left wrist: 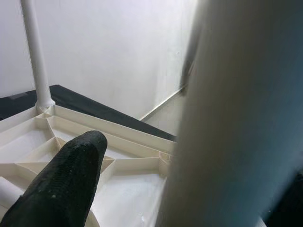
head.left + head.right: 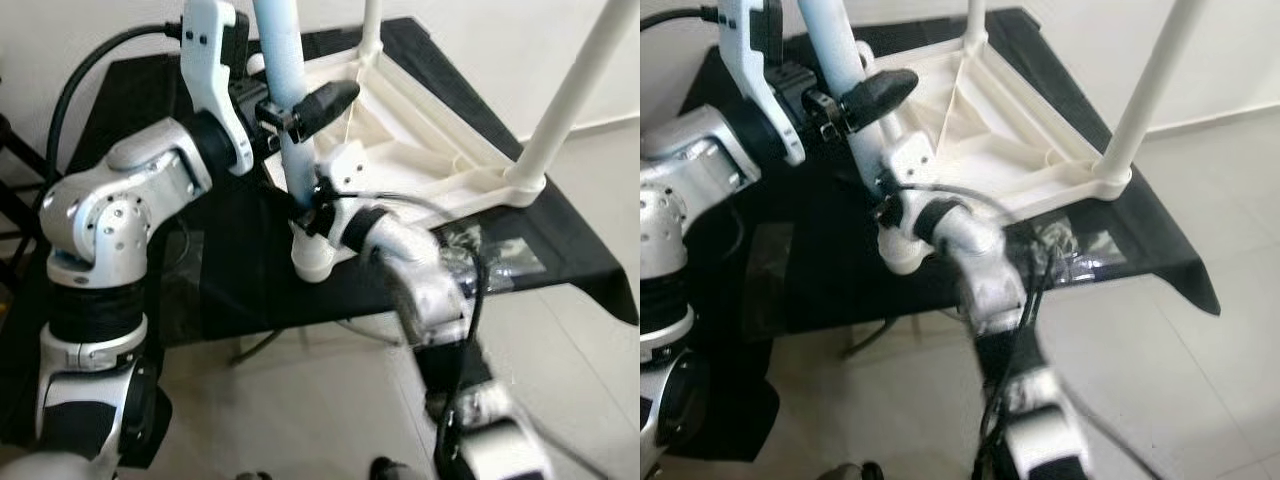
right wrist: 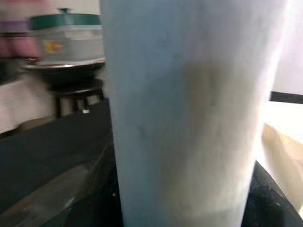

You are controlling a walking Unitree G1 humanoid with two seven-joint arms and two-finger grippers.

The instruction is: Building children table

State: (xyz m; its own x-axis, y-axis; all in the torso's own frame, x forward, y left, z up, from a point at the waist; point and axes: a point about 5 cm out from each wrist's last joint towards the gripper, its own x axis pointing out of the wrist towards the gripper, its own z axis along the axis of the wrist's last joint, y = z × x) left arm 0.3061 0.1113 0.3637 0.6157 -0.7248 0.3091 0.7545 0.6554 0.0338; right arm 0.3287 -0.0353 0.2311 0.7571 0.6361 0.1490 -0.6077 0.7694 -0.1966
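A white children's table top lies upside down on a black table. Two white legs stand upright in its far and right corners. A third pale leg stands over the near-left corner socket. My left gripper is open around this leg high up, one black finger across it. My right gripper is shut on the same leg lower down, just above the socket. The leg looms close in the left wrist view beside a black finger, and the leg also looms in the right wrist view.
The black table's right corner juts over pale floor tiles. A clear plastic bag lies on the table near the top's front edge. A pot with a green lid stands on a stool behind, to the left.
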